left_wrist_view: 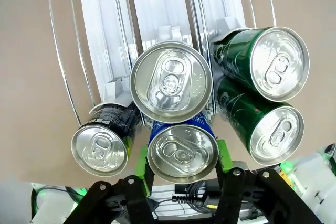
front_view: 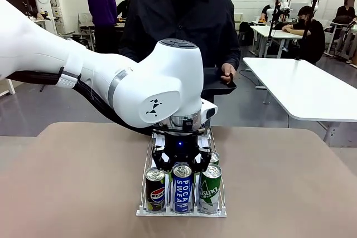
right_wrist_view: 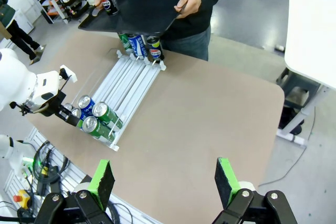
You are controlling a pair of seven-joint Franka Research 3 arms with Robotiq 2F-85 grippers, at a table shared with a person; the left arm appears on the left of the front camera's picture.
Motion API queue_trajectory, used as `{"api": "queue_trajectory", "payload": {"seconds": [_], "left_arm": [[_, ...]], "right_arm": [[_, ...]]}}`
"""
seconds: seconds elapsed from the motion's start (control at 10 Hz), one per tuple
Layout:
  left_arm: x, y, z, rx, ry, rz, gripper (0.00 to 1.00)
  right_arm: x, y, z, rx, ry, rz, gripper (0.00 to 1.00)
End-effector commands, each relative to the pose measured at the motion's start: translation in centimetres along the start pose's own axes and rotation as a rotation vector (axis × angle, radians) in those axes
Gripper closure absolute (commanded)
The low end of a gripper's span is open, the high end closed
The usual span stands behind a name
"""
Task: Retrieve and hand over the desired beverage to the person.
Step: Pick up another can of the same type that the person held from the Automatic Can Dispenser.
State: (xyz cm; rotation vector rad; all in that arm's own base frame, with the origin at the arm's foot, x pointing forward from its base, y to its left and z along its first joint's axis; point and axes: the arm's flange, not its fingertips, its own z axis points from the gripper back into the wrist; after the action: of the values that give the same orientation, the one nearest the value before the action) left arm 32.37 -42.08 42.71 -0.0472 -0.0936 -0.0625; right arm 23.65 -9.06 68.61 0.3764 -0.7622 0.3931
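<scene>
- We see the left gripper (front_view: 181, 164) low over the near end of the wire rack (right_wrist_view: 128, 77), its jaws clamped on the blue "POCARI SWEAT" can (front_view: 182, 189) in the middle lane.
- It is tight at the sides: a Pepsi can (front_view: 155, 189) and a green can (front_view: 210, 189) stand just beside.
- The right gripper (right_wrist_view: 164, 179) has its jaws wide open over the bare surface (right_wrist_view: 210, 108).
- The person (front_view: 178, 15) stands at the far edge, holding a black tray (right_wrist_view: 142, 9).

The brown table (front_view: 67, 182) carries one white wire-sided can rack (front_view: 181, 213) lying lengthwise across its middle, from near the near edge to, apparently, just short of the far edge.
</scene>
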Motion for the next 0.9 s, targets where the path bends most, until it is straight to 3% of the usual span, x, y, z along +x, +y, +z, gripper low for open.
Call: {"api": "queue_trajectory", "payload": {"seconds": [0.0,0.5,0.8], "left_arm": [[0.0,-0.7,0.0,0.006,0.007,0.011,0.99],[-0.8,-0.8,1.2,0.020,0.029,-0.006,1.00],[-2.0,-0.5,7.7,0.003,-0.051,-0.023,1.00]], "right_arm": [[0.1,0.0,-0.1,0.029,-0.004,0.012,0.00],[0.1,0.0,-0.1,0.029,-0.004,0.012,0.00],[0.1,0.0,-0.1,0.029,-0.004,0.012,0.00]]}}
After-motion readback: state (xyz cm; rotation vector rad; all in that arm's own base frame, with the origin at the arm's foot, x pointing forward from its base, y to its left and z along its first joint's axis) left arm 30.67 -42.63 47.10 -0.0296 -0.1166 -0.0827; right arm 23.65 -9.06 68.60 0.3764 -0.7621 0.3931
